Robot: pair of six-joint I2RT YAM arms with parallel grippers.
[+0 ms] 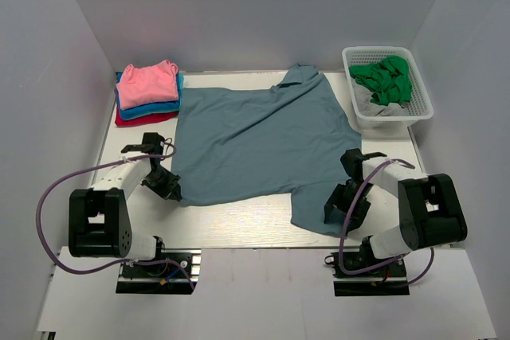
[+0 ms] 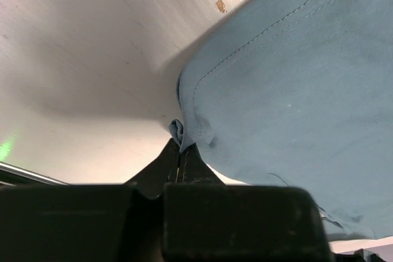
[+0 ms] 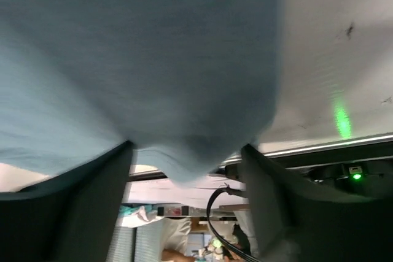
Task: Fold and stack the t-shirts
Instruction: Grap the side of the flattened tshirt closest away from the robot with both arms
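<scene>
Big slate-blue shirt (image 1: 255,141), spread out in the middle of the table (image 1: 239,228), a bit wrinkly. Near edge running from side to side, right in front of both arms. All the rest of the cloth reaching away toward the far wall.

Left claw (image 1: 169,187) down at the near left corner of the shirt. Seen from the left wrist: fingers (image 2: 169,167) pressed tight together on a little bunch of the hem.

Right claw (image 1: 339,205) down at the near right corner, where a flap of cloth comes closer to the front of the table than the rest. Seen from the right wrist: fingers (image 3: 92,207) wide apart, cloth sagging down between them, not squeezed.

Looks like the very start of a fold. One corner for each claw, each on its own side, so no reaching across. Probably best to pinch the right corner first, then lift both and carry them away from the arms, over the far part. Lifting with only one corner held could twist the cloth.

Waiting at the far left corner, nearer the left arm: a neat pile, pink shirt (image 1: 149,81) on bright blue shirt (image 1: 153,107) on red shirt (image 1: 142,119). At the far right, well apart: a white basket (image 1: 422,111) with green cloth (image 1: 386,81) inside.
</scene>
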